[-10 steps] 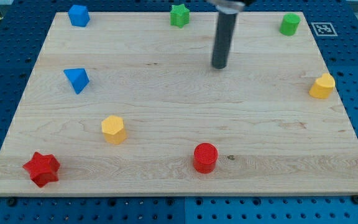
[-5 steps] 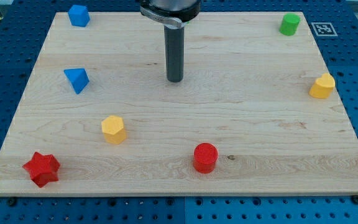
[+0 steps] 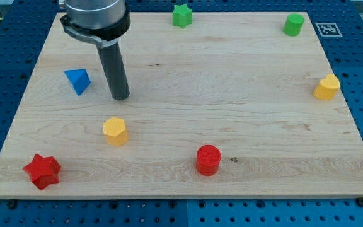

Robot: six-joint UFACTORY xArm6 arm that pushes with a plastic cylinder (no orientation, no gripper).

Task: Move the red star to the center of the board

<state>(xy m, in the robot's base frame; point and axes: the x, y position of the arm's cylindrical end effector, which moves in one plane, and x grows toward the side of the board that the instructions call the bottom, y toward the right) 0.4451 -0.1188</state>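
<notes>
red star (image 3: 42,171): the task's block, at the desk's near-left corner, well below our tip and to its left, far apart from it; nothing touches it.
blue triangle block (image 3: 77,81): just to the left of our tip and a little above it; a narrow strip of wood shows between them, so they are apart.
our tip (image 3: 120,98): the lower end of the dark rod, our tool, set on the desk (image 3: 244,113) in its left half; it has no jaws to open or close and it grips nothing, it touches no block.
yellow hexagon block (image 3: 115,131): near our tip, right below it, a hair to the left, with bare wood between.
green star (image 3: 181,15): at the top edge, well up and to the right of our tip.
red cylinder (image 3: 208,159): below our tip and to its right, near the bottom edge, well apart.
green cylinder (image 3: 293,24): far to the right of our tip and above it, near the top-right corner.
yellow block (image 3: 326,87): farthest right, about level with our tip, by the desk's right edge; we cannot tell its exact shape.
</notes>
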